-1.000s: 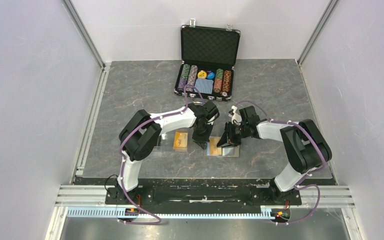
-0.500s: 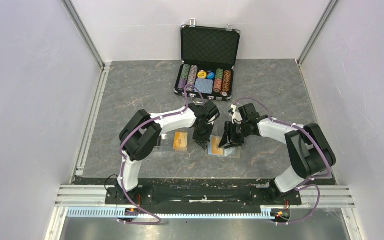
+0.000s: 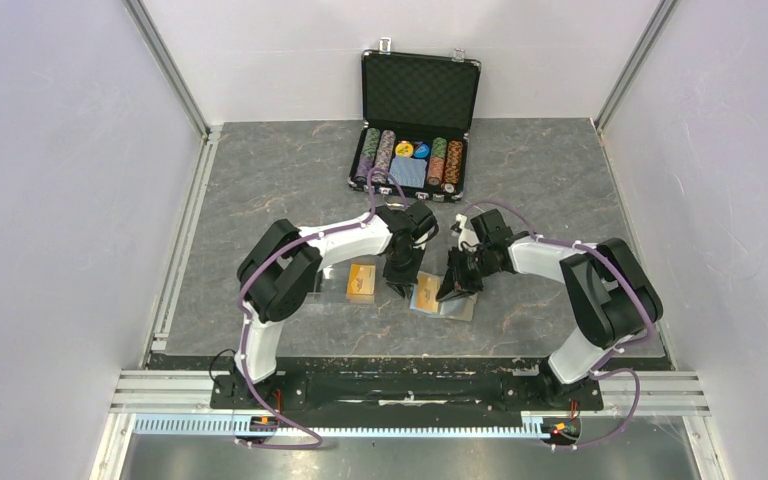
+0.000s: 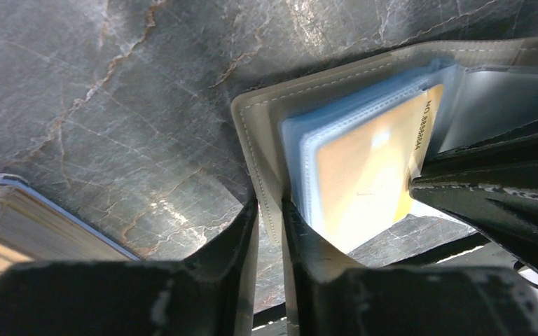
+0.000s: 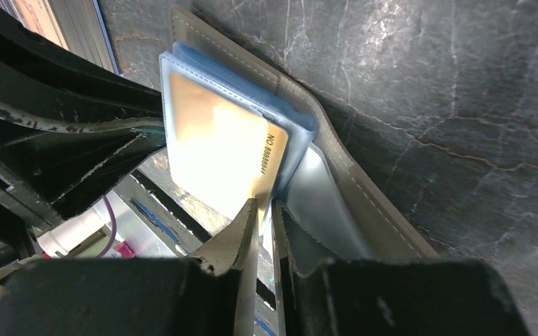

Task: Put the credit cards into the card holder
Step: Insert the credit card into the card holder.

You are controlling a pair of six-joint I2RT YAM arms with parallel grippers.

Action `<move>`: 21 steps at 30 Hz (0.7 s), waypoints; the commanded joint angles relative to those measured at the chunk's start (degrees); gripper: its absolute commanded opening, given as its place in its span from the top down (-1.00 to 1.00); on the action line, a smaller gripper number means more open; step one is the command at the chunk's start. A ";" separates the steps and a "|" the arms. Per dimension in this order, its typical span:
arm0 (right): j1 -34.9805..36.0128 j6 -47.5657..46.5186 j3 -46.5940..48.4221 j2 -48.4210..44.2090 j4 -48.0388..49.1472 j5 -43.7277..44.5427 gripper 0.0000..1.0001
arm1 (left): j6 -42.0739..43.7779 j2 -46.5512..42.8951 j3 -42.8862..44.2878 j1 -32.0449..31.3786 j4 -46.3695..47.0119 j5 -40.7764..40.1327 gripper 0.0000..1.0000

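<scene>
Left wrist: khaki card holder (image 4: pixel 265 119) open; orange card (image 4: pixel 364 171) in blue sleeve.

Case: your black poker chip case (image 3: pixel 420 92), lid standing open, foam-lined.
Chips: striped chip rows (image 3: pixel 378 152) you see inside the case, at both sides.
Deck: blue patterned deck (image 3: pixel 410 171), mid-case between the rows.
Table: grey marbled table (image 3: pixel 260 180) beneath the case.

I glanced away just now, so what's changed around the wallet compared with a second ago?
The right arm swung slightly outward, then back; the right gripper now sits slightly further left, shut on the orange card in the khaki folding wallet. The left gripper has opened slightly at the wallet's edge. Orange card stack and black poker chip case unmoved.
</scene>
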 commanded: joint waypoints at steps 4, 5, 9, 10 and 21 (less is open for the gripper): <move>1.07 -2.45 4.11 -3.60 -2.45 1.27 0.70 | -1.14 -7.93 0.51 0.74 3.02 -1.02 0.34; 1.02 -2.91 4.42 -4.27 -3.21 1.65 0.69 | -1.46 -8.71 0.01 1.08 3.62 -0.62 0.32; 1.06 -4.67 5.58 -5.51 -4.92 2.17 0.70 | -4.05 -11.62 -2.59 2.86 6.71 2.50 0.31; 1.01 -4.86 5.76 -5.60 -5.22 2.40 0.73 | -4.64 -12.08 -3.50 3.40 7.89 3.76 0.30; 1.05 -5.95 3.34 -2.75 -2.19 3.45 1.00 | -8.67 -10.69 -9.44 5.86 18.03 14.01 0.15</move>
